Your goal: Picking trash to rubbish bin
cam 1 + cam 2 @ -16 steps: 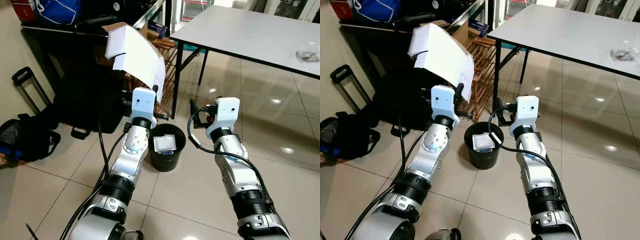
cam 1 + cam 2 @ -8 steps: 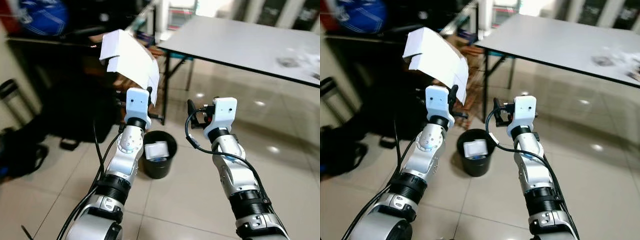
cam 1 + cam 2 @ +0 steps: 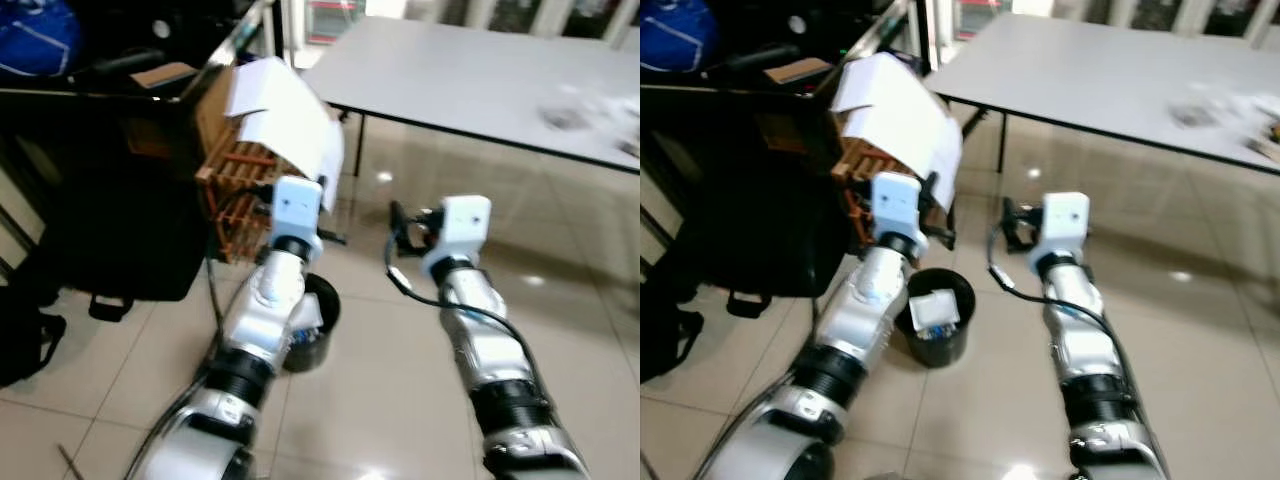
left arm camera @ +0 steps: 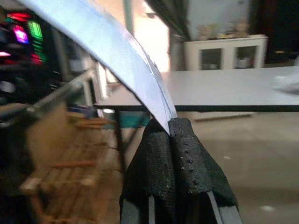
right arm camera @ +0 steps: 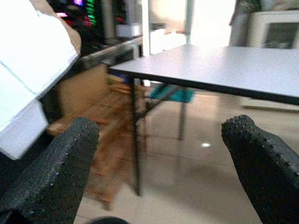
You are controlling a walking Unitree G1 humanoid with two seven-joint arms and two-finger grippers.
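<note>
Here, near to far. One black rubbish bin (image 3: pixel 931 318) on the tiled floor, just beside the left forearm, already holding one white box-like piece of trash (image 3: pixel 934 310). Above and a little beyond the bin, left gripper (image 4: pixel 169 135) raised, fingers pressed together on the lower edge of one large white folded sheet (image 3: pixel 898 116), which stands up and away from the wrist. Right gripper (image 5: pixel 159 158) level with the left, well apart from the sheet, fingers (image 5: pixel 49 172) spread wide on nothing. Step in hand, by judgement: carrying the sheet past the bin, toward the grey bench; not over the opening. Next move calls for going on toward the bench, left gripper still holding the sheet up; sheet wider than the opening. Farther off: one wooden rack (image 3: pixel 240 195), one grey bench (image 3: pixel 480 75) carrying small blurred items, count not tellable.
</note>
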